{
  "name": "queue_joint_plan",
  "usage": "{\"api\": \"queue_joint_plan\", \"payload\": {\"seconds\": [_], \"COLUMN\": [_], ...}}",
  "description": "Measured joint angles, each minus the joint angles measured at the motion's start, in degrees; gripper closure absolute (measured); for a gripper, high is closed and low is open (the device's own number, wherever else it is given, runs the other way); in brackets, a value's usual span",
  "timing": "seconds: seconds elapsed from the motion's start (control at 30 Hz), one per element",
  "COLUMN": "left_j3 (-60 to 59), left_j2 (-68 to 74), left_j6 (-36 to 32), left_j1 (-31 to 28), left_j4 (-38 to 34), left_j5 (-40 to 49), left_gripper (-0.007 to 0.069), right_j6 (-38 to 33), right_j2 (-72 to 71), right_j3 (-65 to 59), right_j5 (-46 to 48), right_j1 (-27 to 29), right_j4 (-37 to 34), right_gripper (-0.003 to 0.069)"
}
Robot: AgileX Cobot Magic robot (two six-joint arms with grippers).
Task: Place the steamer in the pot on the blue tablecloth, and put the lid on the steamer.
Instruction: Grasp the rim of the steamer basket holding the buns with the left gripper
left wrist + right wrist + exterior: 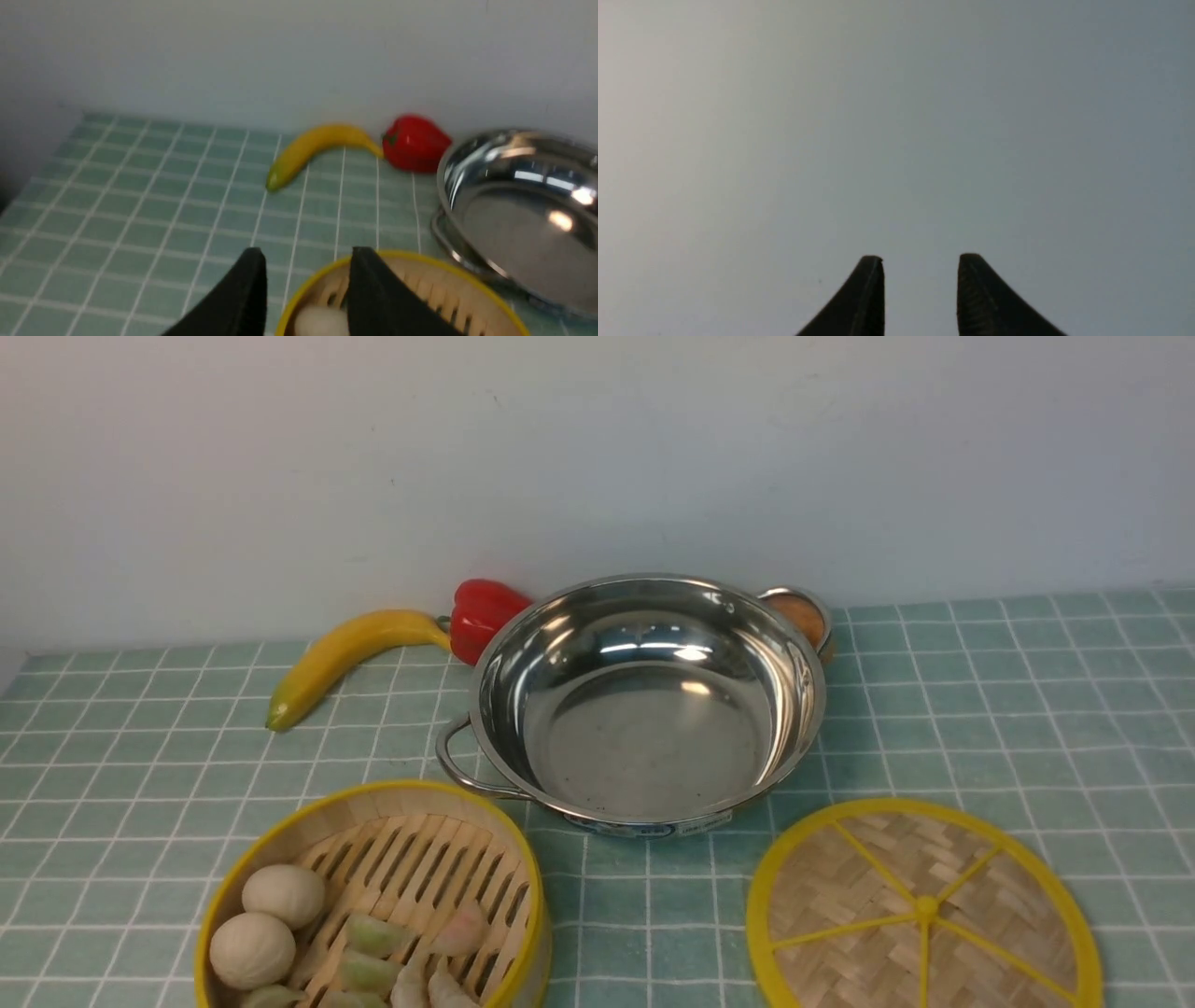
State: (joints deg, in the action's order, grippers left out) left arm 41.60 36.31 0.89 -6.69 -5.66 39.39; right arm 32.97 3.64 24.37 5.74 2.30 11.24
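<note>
The steamer (373,896), a yellow-rimmed bamboo basket with buns and dumplings, sits on the blue tablecloth (1027,709) at the front left. The empty steel pot (644,709) stands behind it at the centre. The lid (924,905), a woven disc with yellow spokes, lies flat at the front right. Neither gripper shows in the front view. In the left wrist view my left gripper (306,254) is part open, high above the table and short of the steamer (463,275), with the pot (523,224) beyond. My right gripper (920,261) is part open and empty, facing a blank wall.
A yellow banana (345,653) and a red pepper (481,611) lie behind the pot on the left, by the wall. An orange-brown thing (798,616) shows at the pot's far handle. The wall runs close behind the pot.
</note>
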Motion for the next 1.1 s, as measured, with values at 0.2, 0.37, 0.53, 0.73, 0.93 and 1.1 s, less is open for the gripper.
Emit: {"api": "queue_joint_plan", "payload": {"seconds": [0.2, 0.37, 0.53, 0.73, 0.93, 1.1], "left_j3": [7.2, 11.0, 11.2, 11.3, 11.3, 11.8], "left_j2": [11.9, 22.3, 30.5, 41.0, 49.0, 53.5], "left_j6": [0.0, -0.6, -4.2, -9.3, -12.7, -14.8], "left_j1": [0.0, 0.0, 0.0, 0.0, 0.0, 0.0], "left_j4": [3.3, 5.7, 6.3, 6.3, 4.9, 2.7], "left_j5": [13.6, 19.4, 17.2, 12.5, 7.6, 6.7], "left_gripper": [0.0382, 0.0382, 0.0382, 0.0382, 0.0382, 0.0382], "right_j6": [-3.0, -21.7, -38.8, -43.3, -43.6, -43.7], "right_j2": [11.9, 29.1, 43.4, 54.6, 55.8, 55.8], "right_j3": [10.7, 18.2, 19.8, 19.8, 19.8, 19.9], "right_j5": [19.3, 40.0, 51.0, 56.5, 57.1, 57.3], "right_j1": [0.0, 0.0, 0.0, 0.0, 0.0, 0.0], "right_j4": [-6.2, -21.9, -34.7, -38.0, -38.1, -38.1], "right_gripper": [0.0417, 0.0417, 0.0417, 0.0417, 0.0417, 0.0417]}}
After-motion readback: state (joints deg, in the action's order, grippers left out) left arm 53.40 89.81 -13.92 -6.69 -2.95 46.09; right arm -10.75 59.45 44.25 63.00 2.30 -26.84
